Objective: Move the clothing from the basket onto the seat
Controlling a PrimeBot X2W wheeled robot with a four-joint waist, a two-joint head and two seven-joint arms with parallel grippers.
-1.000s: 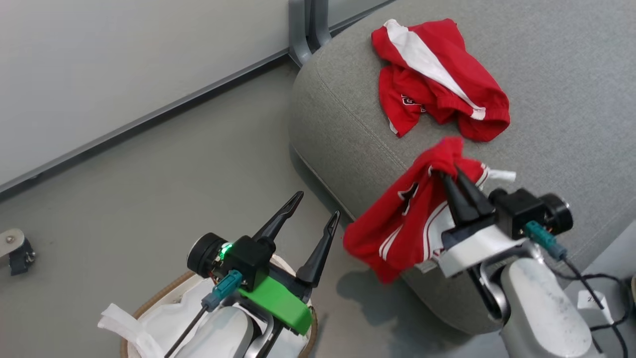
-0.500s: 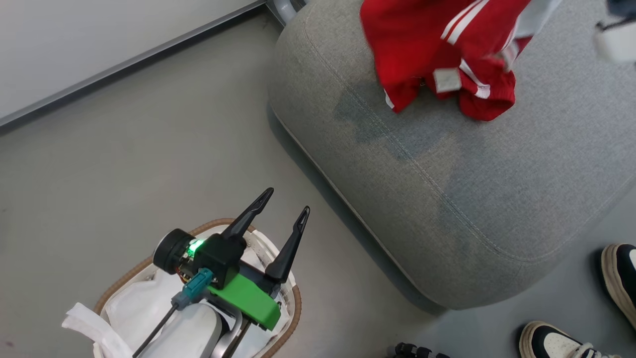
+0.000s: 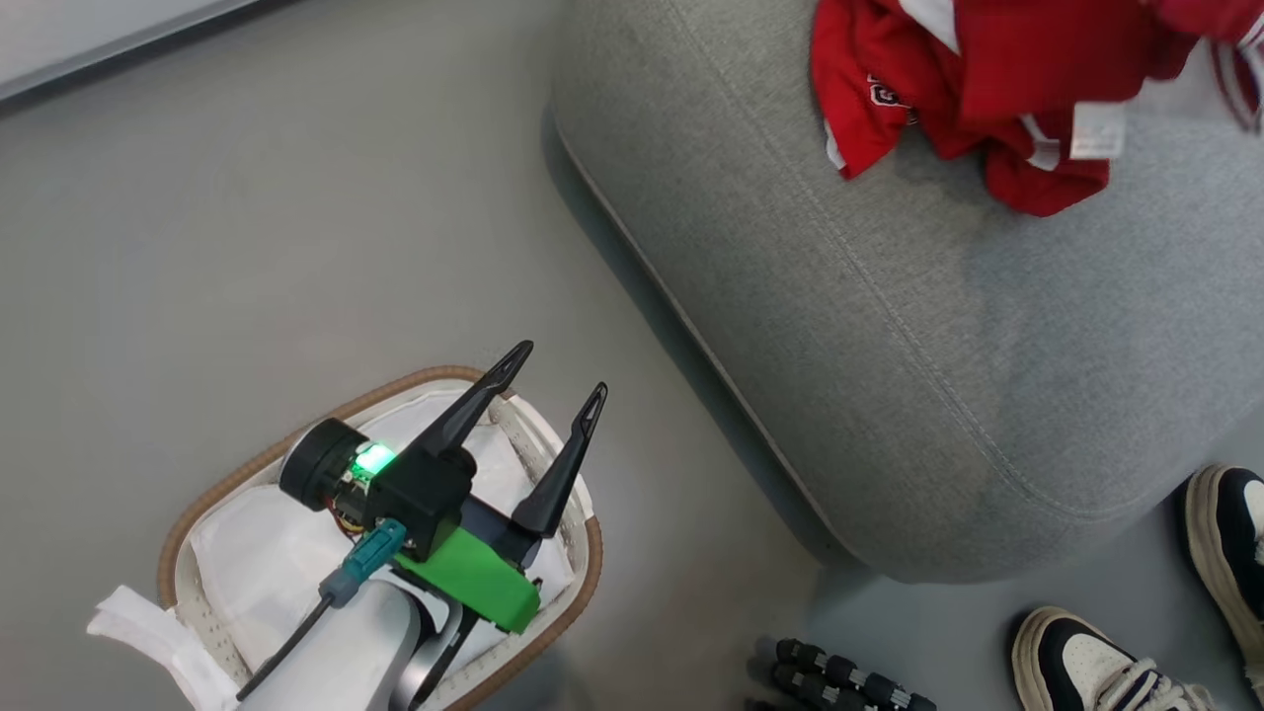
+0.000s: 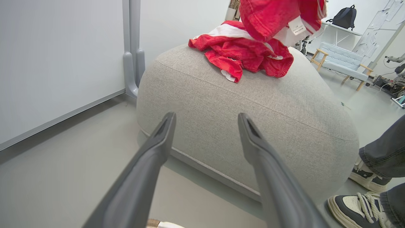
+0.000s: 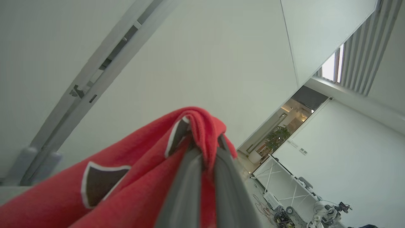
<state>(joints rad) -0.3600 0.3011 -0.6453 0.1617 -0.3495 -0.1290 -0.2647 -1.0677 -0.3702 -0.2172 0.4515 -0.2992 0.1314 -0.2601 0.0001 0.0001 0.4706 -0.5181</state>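
While the right fingers (image 5: 190,167) pinch red clothing (image 5: 126,177) tight over the seat (image 3: 889,346) | tip: lower first, then let go | left fingers (image 3: 583,425) wide open, empty, above basket (image 3: 434,373)

No text can be read with certainty. White lettering is seen on the clothing (image 3: 874,84) lying on the seat (image 3: 889,316), well beyond the spread jaws of the left gripper (image 3: 560,369), but it is too small to be made out. Illegible print is carried by a white label (image 4: 297,26) on the hanging garment (image 4: 269,14) above it.
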